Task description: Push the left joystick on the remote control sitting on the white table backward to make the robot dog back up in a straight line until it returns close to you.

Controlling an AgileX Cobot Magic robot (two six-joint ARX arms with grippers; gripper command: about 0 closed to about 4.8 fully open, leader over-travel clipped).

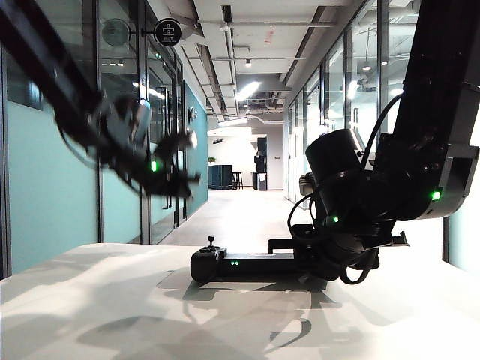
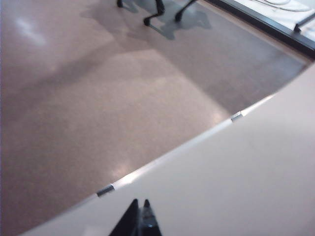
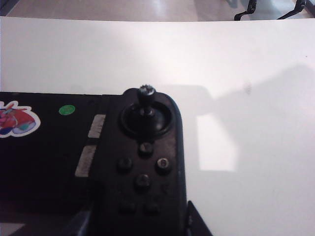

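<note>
— What do the two arms look like?

— Both are black throughout. The right arm [image 1: 420, 112] is a thick squared column ending in rounded, drum-shaped joints, with small green lights glowing on its housing and black cables looping around the wrist.

— And the other?

— The left arm [image 1: 45, 67] is slimmer and blurred, with one green light near its wrist. The left gripper [image 1: 180, 180] has thin dark fingers; the right gripper [image 3: 140, 223] shows dark pointed fingertips [image 3: 197, 223].

Left gripper [image 1: 176, 161] raised, right gripper [image 3: 140, 221] low.
</note>
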